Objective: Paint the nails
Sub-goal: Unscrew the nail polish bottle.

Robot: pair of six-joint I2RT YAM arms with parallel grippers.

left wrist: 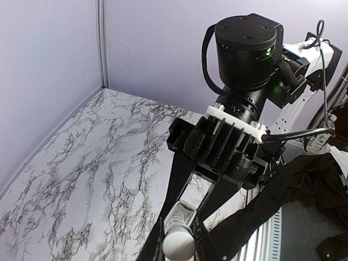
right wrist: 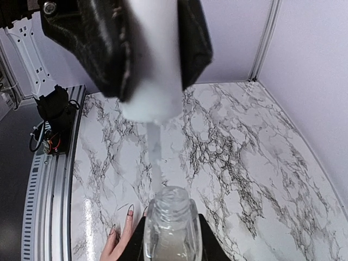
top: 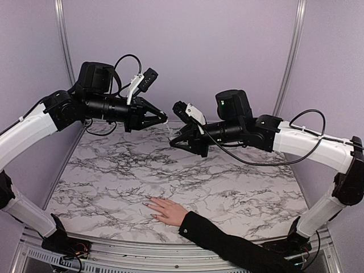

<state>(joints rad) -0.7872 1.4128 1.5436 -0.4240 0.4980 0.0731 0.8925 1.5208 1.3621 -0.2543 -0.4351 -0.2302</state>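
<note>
A pale hand in a black sleeve lies flat near the front of the table, its nails pointing left. High above the table's back, my left gripper is shut on a white brush cap. Facing it, my right gripper is shut on a clear polish bottle. In the right wrist view the cap hangs over the bottle and its thin brush stem reaches down to the bottle's mouth. Two fingers with nails show below left of the bottle.
The marble tabletop is bounded by purple walls at the back and sides. A metal rail runs along the near edge. A black cable loops over the right arm. The left arm's base stands off the table's edge.
</note>
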